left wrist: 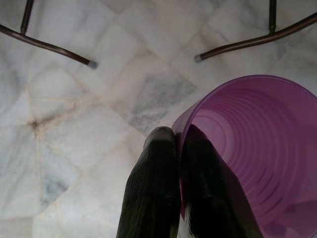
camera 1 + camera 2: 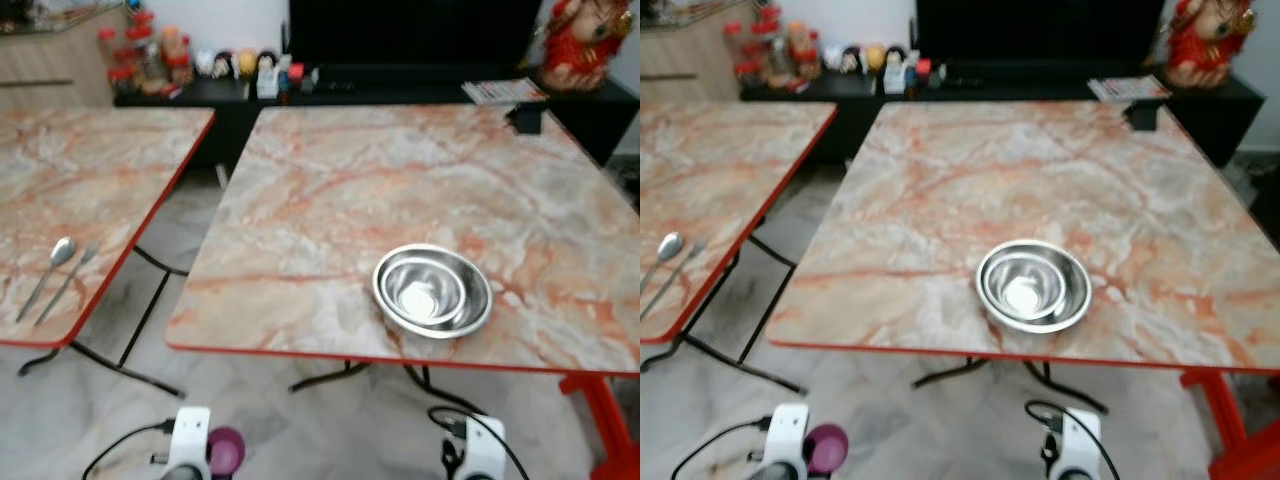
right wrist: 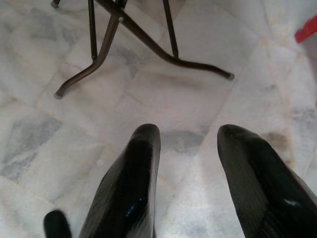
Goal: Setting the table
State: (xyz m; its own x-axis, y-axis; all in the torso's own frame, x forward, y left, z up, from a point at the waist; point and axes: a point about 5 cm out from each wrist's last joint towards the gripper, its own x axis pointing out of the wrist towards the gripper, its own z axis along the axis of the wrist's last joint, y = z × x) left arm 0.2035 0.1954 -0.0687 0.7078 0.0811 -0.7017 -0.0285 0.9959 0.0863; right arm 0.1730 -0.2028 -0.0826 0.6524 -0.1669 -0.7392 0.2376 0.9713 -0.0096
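A purple plastic cup (image 1: 257,148) hangs low over the floor, its rim pinched between the fingers of my left gripper (image 1: 178,141), which is shut on it. The cup (image 2: 226,450) also peeks out beside my left wrist below the table's front edge. Two nested steel bowls (image 2: 432,290) stand near the front edge of the marble-patterned table (image 2: 400,180). A spoon (image 2: 50,272) and a fork (image 2: 70,282) lie side by side on the left table (image 2: 90,170). My right gripper (image 3: 188,136) hangs open above the floor tiles.
Both tables have red rims and thin metal legs (image 3: 148,44) on the marble floor. A dark cabinet (image 2: 400,85) with figurines, bottles and a magazine runs behind them. A small black object (image 2: 525,118) rests at the main table's far right. Something red (image 2: 610,410) stands at the lower right.
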